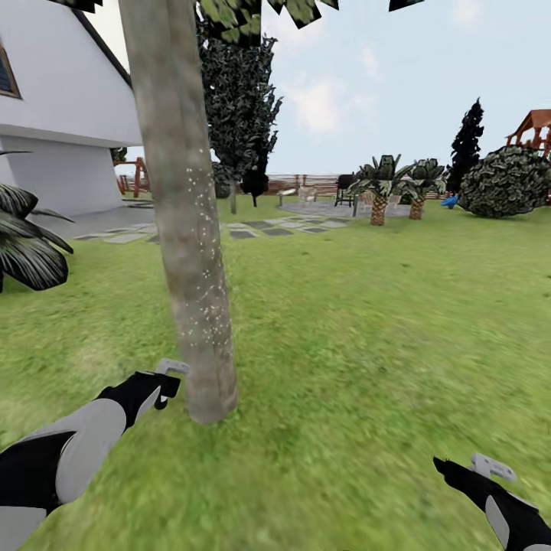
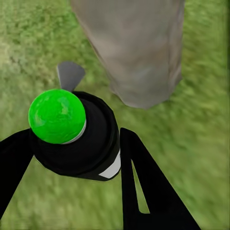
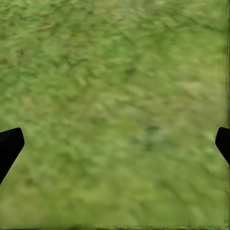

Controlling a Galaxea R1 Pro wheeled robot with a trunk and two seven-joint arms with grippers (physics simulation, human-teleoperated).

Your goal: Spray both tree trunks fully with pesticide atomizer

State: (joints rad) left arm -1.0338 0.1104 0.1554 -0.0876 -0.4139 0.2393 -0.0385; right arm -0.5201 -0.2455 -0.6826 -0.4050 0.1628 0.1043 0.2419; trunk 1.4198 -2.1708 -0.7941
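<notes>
Lower left of the frame: left claw [image 1: 170,381] clamps the pesticide atomizer [image 2: 76,136] beside the tree trunk [image 1: 187,229].
Right claw [image 1: 490,468]: spread wide, empty.
Advice: sweep nozzle upward; speckles cover only mid-trunk.

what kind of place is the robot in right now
A back garden beside a house, most likely: open lawn underfoot, a bare tree trunk close ahead, a white house wall on one side, and a paved patio with a slatted fence beyond.
</notes>
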